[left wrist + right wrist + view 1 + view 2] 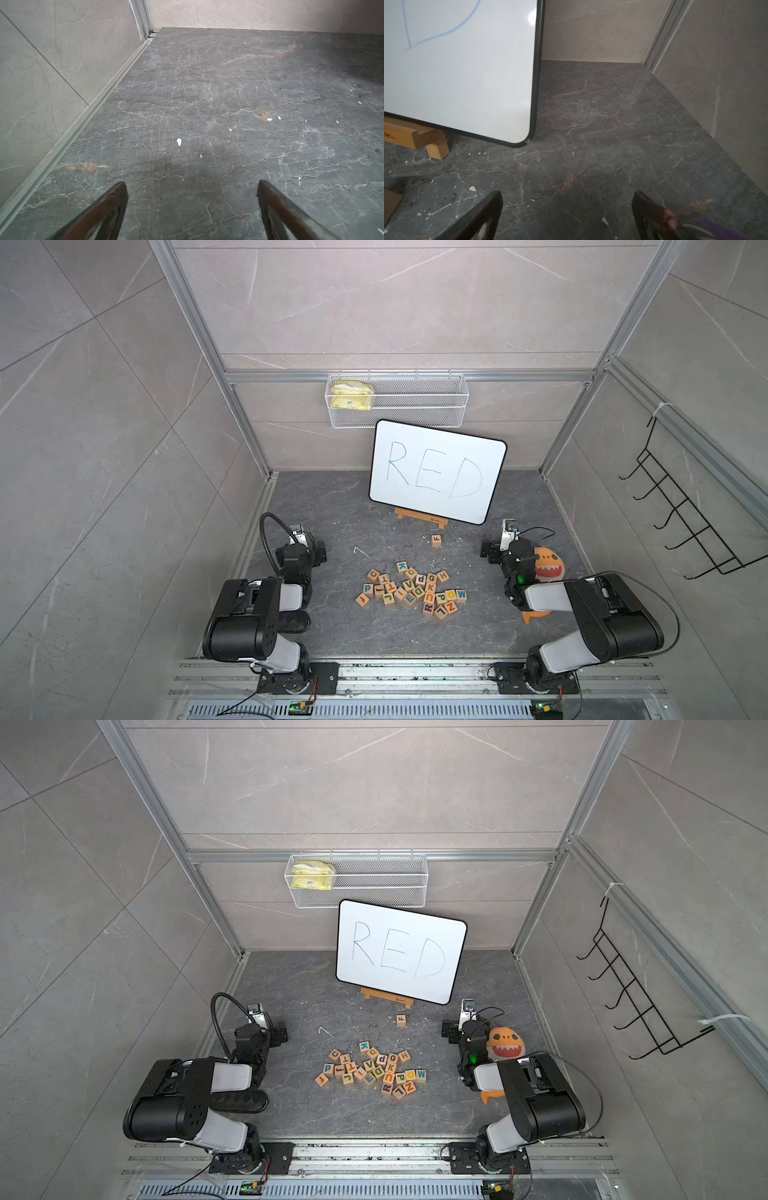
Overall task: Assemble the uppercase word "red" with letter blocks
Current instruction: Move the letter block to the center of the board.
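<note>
As nothing's picked yet, your left gripper (191,186) and right gripper (566,194) hang wide and empty by the side edges of the dark grey stone counter (332,506), with the small pale wooden letter blocks (409,589) jumbled mid-counter.

Open tabletop (332,506) lies ahead of the left end effector (191,182) and far right of the board (436,472). The board fills the far middle, blocks (411,589) crowd the centre, one block (436,540) lies apart, a toy (548,566) sits by the right arm (544,597)
</note>
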Controlling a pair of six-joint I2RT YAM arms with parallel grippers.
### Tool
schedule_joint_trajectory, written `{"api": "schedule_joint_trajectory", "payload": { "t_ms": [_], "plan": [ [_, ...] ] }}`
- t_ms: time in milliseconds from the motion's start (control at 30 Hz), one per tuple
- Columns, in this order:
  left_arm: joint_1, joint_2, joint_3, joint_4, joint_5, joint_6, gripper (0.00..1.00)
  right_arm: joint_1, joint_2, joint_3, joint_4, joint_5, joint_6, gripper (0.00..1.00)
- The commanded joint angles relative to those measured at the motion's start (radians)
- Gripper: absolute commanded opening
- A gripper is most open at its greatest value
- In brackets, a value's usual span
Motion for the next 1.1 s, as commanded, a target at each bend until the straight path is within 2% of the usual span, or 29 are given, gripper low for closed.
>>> {"api": "schedule_joint_trajectory", "payload": {
  "t_ms": [0, 733, 833, 900, 967, 1033, 1067],
  "plan": [
    [0.009, -0.002, 0.026, 0.022, 0.014, 0.012, 1.0, -0.005, 0.002, 0.018, 0.0, -0.008, -0.002, 1.0],
    [0.035, -0.005, 0.039, -0.008, 0.073, 0.002, 1.0, -0.007, 0.002, 0.019, -0.001, -0.01, -0.002, 1.0],
    [0.036, -0.005, 0.038, -0.006, 0.075, 0.002, 1.0, -0.003, -0.015, 0.015, 0.005, 0.021, -0.008, 1.0],
    [0.036, -0.022, 0.042, -0.01, 0.05, 0.0, 1.0, 0.005, -0.106, -0.002, -0.042, 0.083, 0.004, 1.0],
    [0.034, -0.132, 0.067, -0.155, 0.07, 0.01, 1.0, 0.006, -0.24, -0.009, -0.187, 0.131, 0.047, 1.0],
    [0.032, -0.292, 0.086, -0.314, 0.063, -0.025, 1.0, 0.006, -0.381, 0.036, -0.432, 0.236, 0.203, 1.0],
    [0.033, -0.38, 0.091, -0.384, 0.018, -0.118, 1.0, 0.005, -0.436, 0.075, -0.622, 0.32, 0.328, 1.0]
  ]
}}
